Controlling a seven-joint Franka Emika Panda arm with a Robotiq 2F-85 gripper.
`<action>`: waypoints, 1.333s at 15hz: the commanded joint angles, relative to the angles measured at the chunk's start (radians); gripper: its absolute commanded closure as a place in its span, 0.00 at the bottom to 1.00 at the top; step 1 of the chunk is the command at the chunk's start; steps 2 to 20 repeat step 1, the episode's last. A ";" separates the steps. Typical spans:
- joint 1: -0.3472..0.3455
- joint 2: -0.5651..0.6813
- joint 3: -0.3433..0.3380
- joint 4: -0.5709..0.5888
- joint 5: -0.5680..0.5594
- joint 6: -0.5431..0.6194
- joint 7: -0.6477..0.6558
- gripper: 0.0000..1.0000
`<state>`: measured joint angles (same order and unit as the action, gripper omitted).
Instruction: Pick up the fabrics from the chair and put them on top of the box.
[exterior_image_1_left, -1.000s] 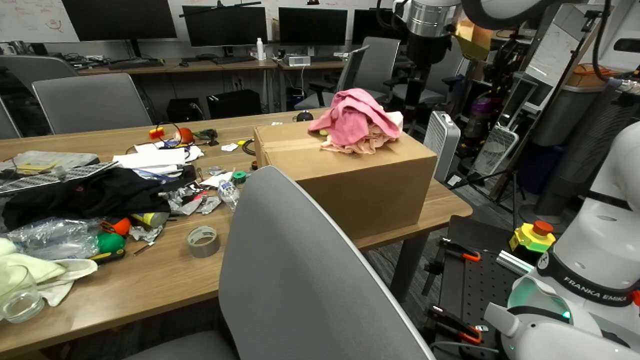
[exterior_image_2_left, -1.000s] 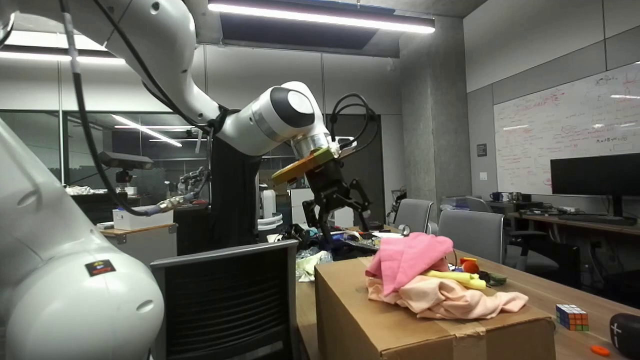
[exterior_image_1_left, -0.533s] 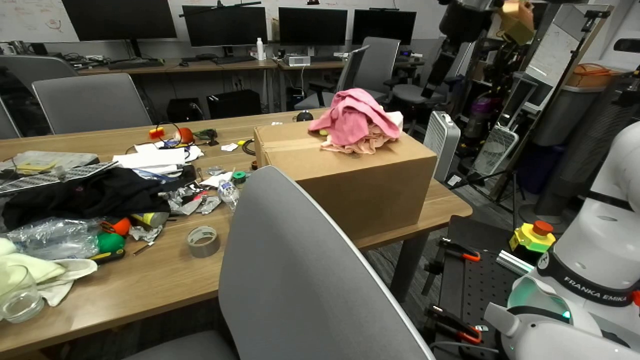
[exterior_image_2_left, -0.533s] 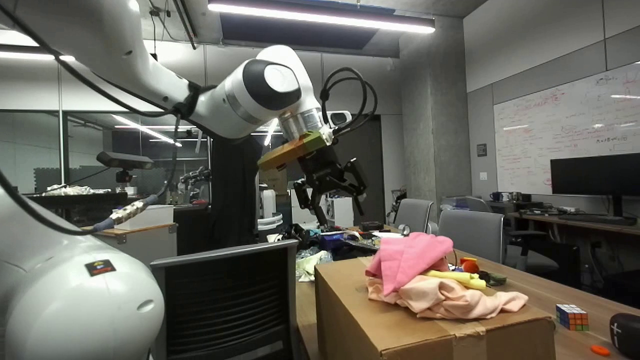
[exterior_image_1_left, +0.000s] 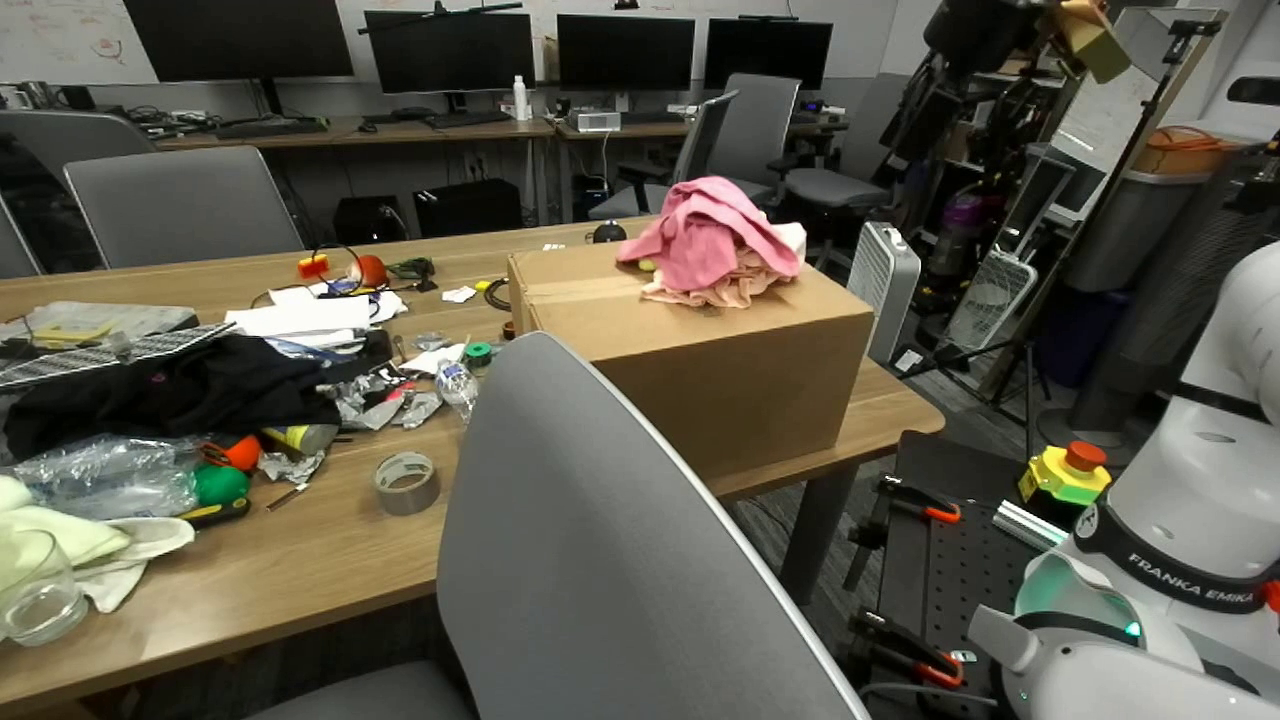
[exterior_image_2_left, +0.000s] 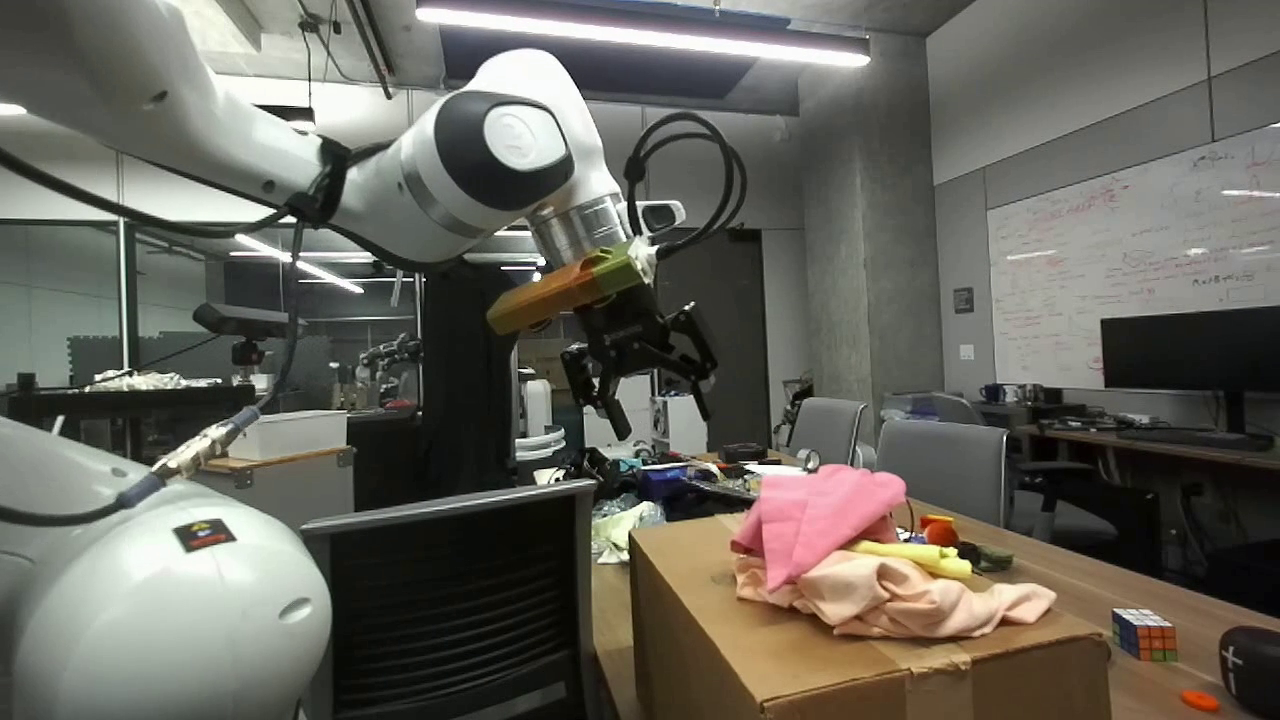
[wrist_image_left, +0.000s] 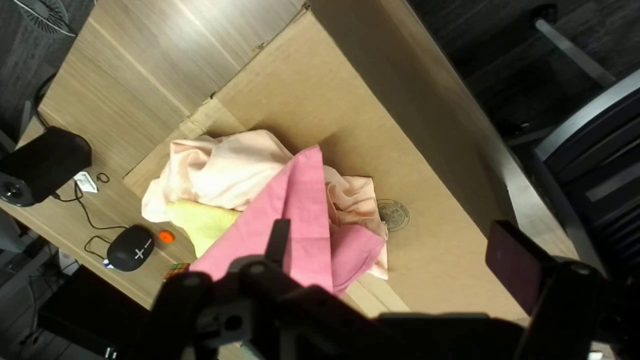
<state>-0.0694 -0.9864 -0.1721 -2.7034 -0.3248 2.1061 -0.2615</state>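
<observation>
Pink cloth (exterior_image_2_left: 820, 520) tops a heap of peach cloth (exterior_image_2_left: 895, 597) and yellow cloth (exterior_image_2_left: 915, 560) on a brown cardboard box (exterior_image_1_left: 720, 400), which stands on a littered wooden table (exterior_image_1_left: 310, 560). Apart from the pile hangs the gripper (exterior_image_2_left: 663, 422) of a white Franka arm (exterior_image_2_left: 230, 145), its fingers (wrist_image_left: 278, 240) spread wide with nothing between them. The placing looks done, though the seat of the grey chair (exterior_image_1_left: 590, 540) lies mostly out of frame and may hold more.

Trouble from here would most likely come from a low pass over the heap: a fingertip hooking the pink cloth's raised fold could drag the stack, and the peach cloth, lying close to the box's edge, could go over, down toward a puzzle cube (exterior_image_2_left: 1145, 635) on the table. A return toward the seat would risk a knock against the chair's tall back if the gripper crossed too low.

"FRANKA EMIKA" reads in white on a dark band (exterior_image_1_left: 1190, 580) at the arm's base. A black label (exterior_image_2_left: 203, 534) elsewhere on the arm carries a yellow triangle. Plus and minus signs mark a small black speaker (wrist_image_left: 131, 248) on the table. A round stamp (wrist_image_left: 394, 215) on the box top is too small to read, and the red handwriting (exterior_image_2_left: 1075, 202) on the whiteboard (exterior_image_2_left: 1050, 320) cannot be made out.
</observation>
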 joint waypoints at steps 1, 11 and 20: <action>-0.005 -0.002 0.005 -0.003 0.007 0.000 -0.007 0.00; -0.005 -0.002 0.005 -0.003 0.007 0.000 -0.007 0.00; -0.005 -0.002 0.005 -0.003 0.007 0.000 -0.007 0.00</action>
